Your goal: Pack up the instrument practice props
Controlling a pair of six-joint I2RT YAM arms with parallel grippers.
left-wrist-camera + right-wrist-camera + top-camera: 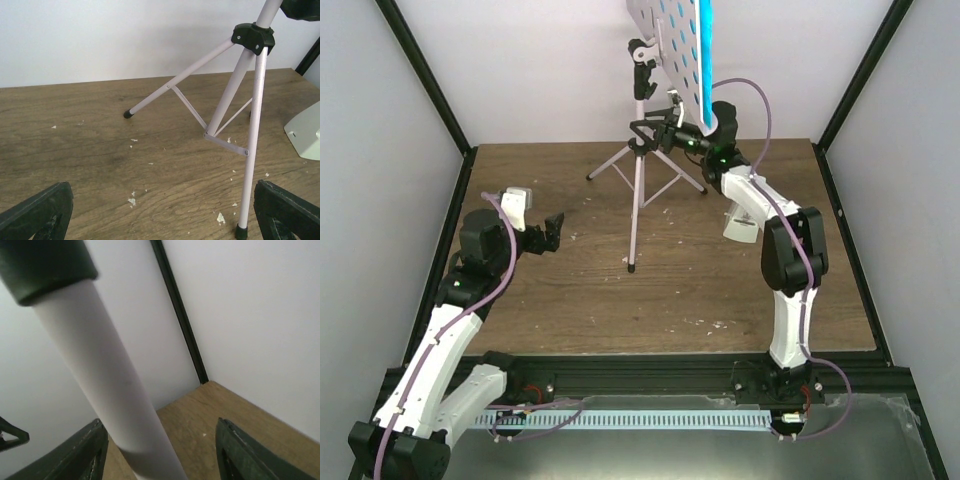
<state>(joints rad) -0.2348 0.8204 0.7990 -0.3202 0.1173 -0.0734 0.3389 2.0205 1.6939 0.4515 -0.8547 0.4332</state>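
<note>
A: Where did we log the music stand [638, 190]?

B: Mid-desk [570, 300], toward the far edge, up on its tripod legs [200, 75]. The teal booklet [706, 50] sat on the perforated panel [665, 40] at the top.

A: Long axis?

B: The pole [115, 390] stood upright. We judged that any grip on it had to come in from the side, jaws across the pole.

A: Right tool [650, 132]?

B: It was level with the pole, between the leg hub and the panel as far as we could tell. The pole ran between its fingers [82, 452], close against one and with a clear gap to the other. So it was part-way wide around the pole, holding nothing.

A: Left tool [553, 233]?

B: It was spread wide and empty, well above the desk toward the left edge. It faced the legs but was well apart from them, so the right arm was plainly the nearer one.

A: Metronome [306, 134]?

B: It stood on the desk to the right of the legs, just beside the right arm. From above, that arm partly hid it.

A: Any containers?

B: We saw no box, bag or case in any view, so we had nothing to note as contents. We judged the packing barely begun, because all three props were still out.
</note>
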